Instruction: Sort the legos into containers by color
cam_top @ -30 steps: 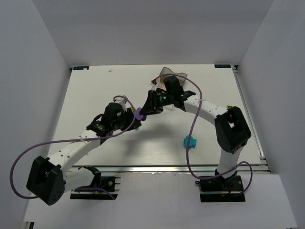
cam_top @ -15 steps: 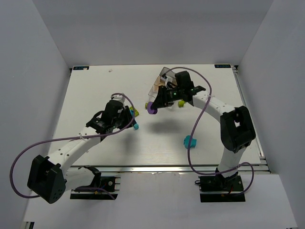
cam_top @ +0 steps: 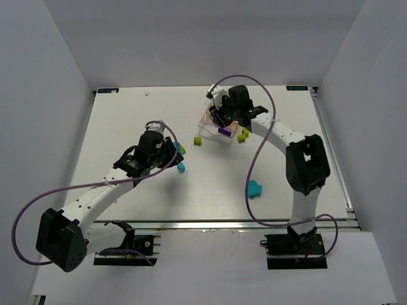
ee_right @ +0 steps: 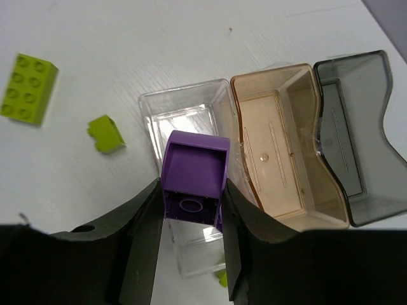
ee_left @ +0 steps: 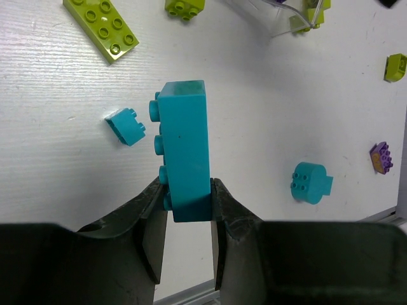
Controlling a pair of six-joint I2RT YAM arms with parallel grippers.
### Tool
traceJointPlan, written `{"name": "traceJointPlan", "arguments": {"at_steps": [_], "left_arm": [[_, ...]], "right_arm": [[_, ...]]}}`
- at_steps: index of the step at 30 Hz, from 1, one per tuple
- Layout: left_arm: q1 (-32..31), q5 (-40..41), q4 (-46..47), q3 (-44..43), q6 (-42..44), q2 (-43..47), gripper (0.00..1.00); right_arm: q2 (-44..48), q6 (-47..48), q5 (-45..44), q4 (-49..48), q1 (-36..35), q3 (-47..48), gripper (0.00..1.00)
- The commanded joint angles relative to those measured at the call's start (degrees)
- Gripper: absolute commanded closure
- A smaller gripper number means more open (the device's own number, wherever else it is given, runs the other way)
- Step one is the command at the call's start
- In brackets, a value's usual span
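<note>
My right gripper (cam_top: 224,130) is shut on a purple brick (ee_right: 194,175) and holds it over the clear end compartment (ee_right: 191,121) of the three-part tray (cam_top: 205,125). The tan middle compartment (ee_right: 286,140) and the smoky grey wavy end (ee_right: 356,140) look empty. My left gripper (cam_top: 170,152) is shut on a long cyan brick (ee_left: 184,149), held above the table. Beneath it lie a small cyan brick (ee_left: 125,125), a long lime brick (ee_left: 100,25), a round cyan piece (ee_left: 310,182) and a small purple brick (ee_left: 381,157).
Lime bricks lie beside the tray: one on its left (cam_top: 198,140), two on its right (cam_top: 242,135). A lime 2x4 brick (ee_right: 27,88) and a small lime piece (ee_right: 106,133) show in the right wrist view. The round cyan piece (cam_top: 255,189) sits near the front right.
My right gripper has carried the purple brick from the table's middle back and right to above the tray. My left gripper has shifted slightly with the cyan brick.
</note>
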State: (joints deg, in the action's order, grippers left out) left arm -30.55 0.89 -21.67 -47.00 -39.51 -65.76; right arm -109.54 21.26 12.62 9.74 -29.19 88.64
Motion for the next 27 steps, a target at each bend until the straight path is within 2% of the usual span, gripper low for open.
{"name": "traceJointPlan", "arguments": {"at_steps": [1,8,11,12,13,15,17,20,23,24,26,27], "left_arm": [[0.0,-0.7,2.1,-2.4,-1.6,2.2,1.00],[0.0,-0.8,3.9,-2.7,-3.2,2.2,1.00],[0.0,-2.7,4.4,-3.4,-3.4,1.7,1.00],[0.0,-3.2,4.6,-3.8,-3.5,1.2,1.00],[0.0,-3.4,4.8,-4.1,-3.4,0.8,1.00],[0.0,-3.9,5.1,-4.8,-3.3,0.1,1.00],[0.0,-4.5,5.6,-5.6,-3.2,-0.9,1.00],[0.0,-5.0,6.2,-6.5,-3.1,-2.7,1.00],[0.0,-6.3,6.9,-8.4,-3.1,-5.1,1.00],[0.0,-6.8,7.2,-9.0,-3.1,-6.0,1.00],[0.0,-8.1,7.7,-11.3,-3.2,-8.0,1.00],[0.0,-8.7,8.1,-12.1,-3.6,-10.2,1.00]], "right_arm": [[-3.7,5.2,-3.7,-2.3,0.4,4.4,0.97],[-7.9,4.6,-2.1,-1.1,0.4,7.9,0.76],[-8.8,4.2,-1.0,-0.8,0.4,8.2,0.58],[-9.1,4.1,-0.2,-0.3,0.4,8.6,0.45],[-9.3,3.8,0.3,0.1,0.4,8.8,0.39],[-9.6,3.3,1.6,0.8,0.5,9.2,0.28],[-9.8,2.6,2.8,1.2,0.8,9.4,0.22],[-9.9,1.3,4.1,2.4,1.4,10.1,0.20],[-8.4,-0.6,8.7,4.1,3.8,11.2,0.21],[-7.6,-0.9,13.3,4.4,4.7,11.2,0.24],[-4.5,-2.5,18.3,4.0,8.6,10.1,0.34],[-3.2,-4.9,23.0,2.1,11.4,9.1,0.53]]}}
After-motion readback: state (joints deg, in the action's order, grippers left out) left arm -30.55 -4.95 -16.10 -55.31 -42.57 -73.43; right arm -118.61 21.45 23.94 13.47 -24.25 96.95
